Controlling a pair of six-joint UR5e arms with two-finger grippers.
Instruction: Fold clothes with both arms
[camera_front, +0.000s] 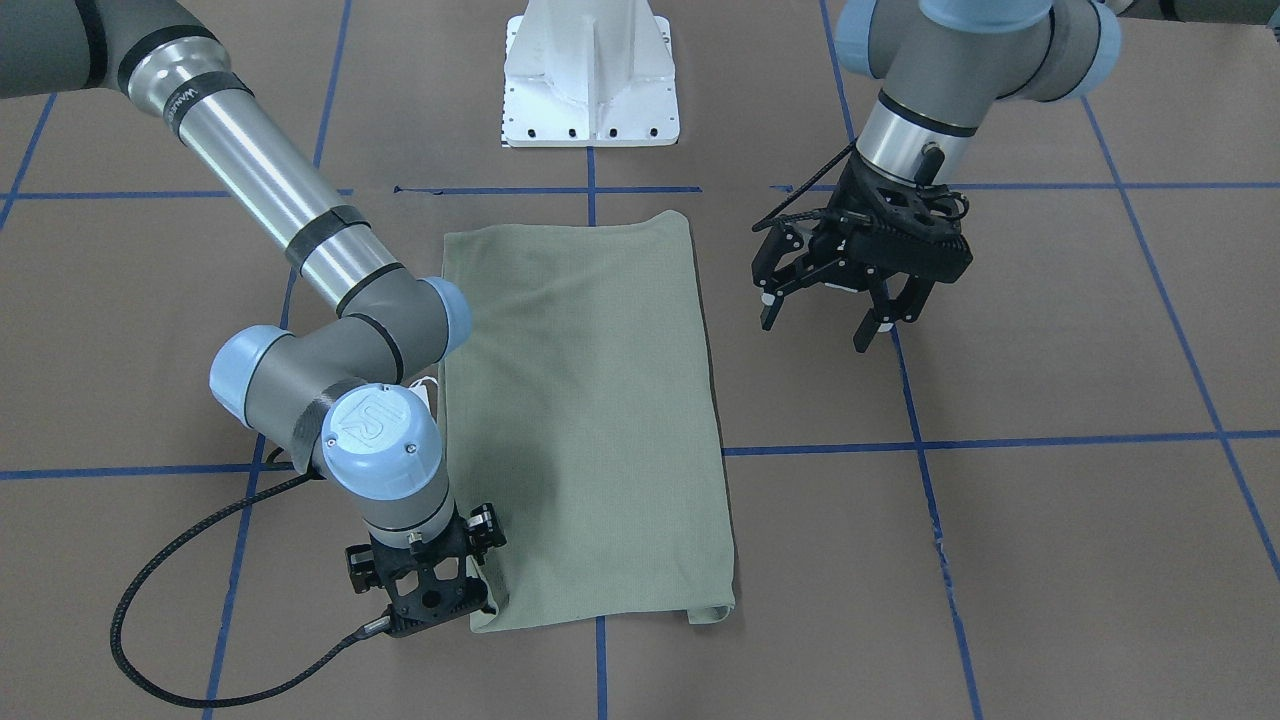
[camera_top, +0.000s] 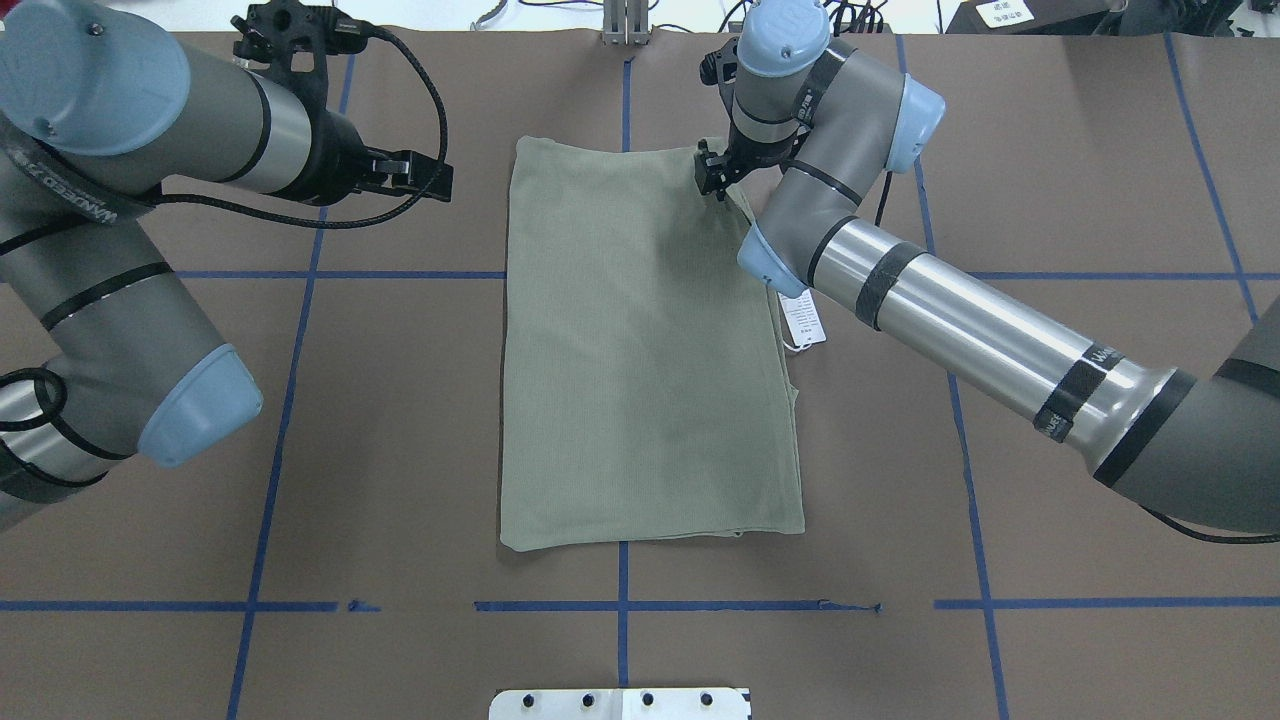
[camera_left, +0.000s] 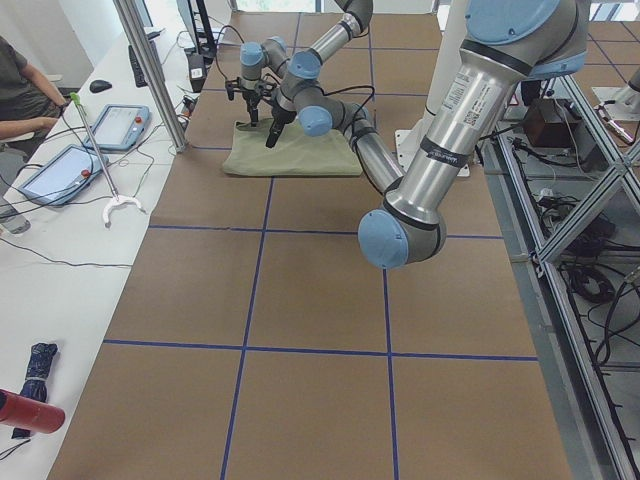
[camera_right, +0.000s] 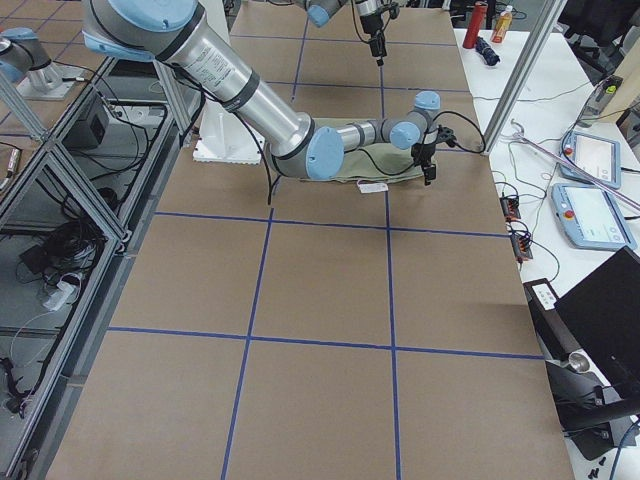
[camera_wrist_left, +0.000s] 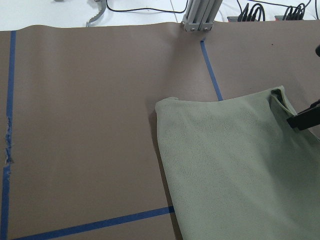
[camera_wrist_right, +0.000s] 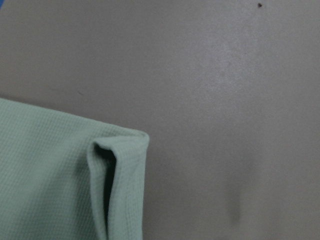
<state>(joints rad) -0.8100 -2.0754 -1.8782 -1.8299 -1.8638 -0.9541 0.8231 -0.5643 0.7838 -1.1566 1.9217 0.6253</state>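
Shirt (camera_top: 640, 350) down to one long flat panel, cross-folds yet to come.
Lying lengthwise mid-table (camera_top: 1100, 150), short ends toward the robot's edge and the far edge, white hang tag (camera_top: 803, 322) peeking out along the right long side. Sleeves nowhere on show, so likely tucked inside; by my read roughly halfway, with the end-to-end folds left to do. Right arm (camera_top: 960, 330) stretched low across from the table's right edge, wrist bent, right gripper (camera_top: 712, 182) pointing straight down at the shirt's far right corner. Fingers wide open there, not pinched on cloth. Left arm (camera_top: 100, 290) cocked high, left gripper (camera_front: 820, 325) tilted above bare table off the left long side, fingers spread wide, holding nothing.
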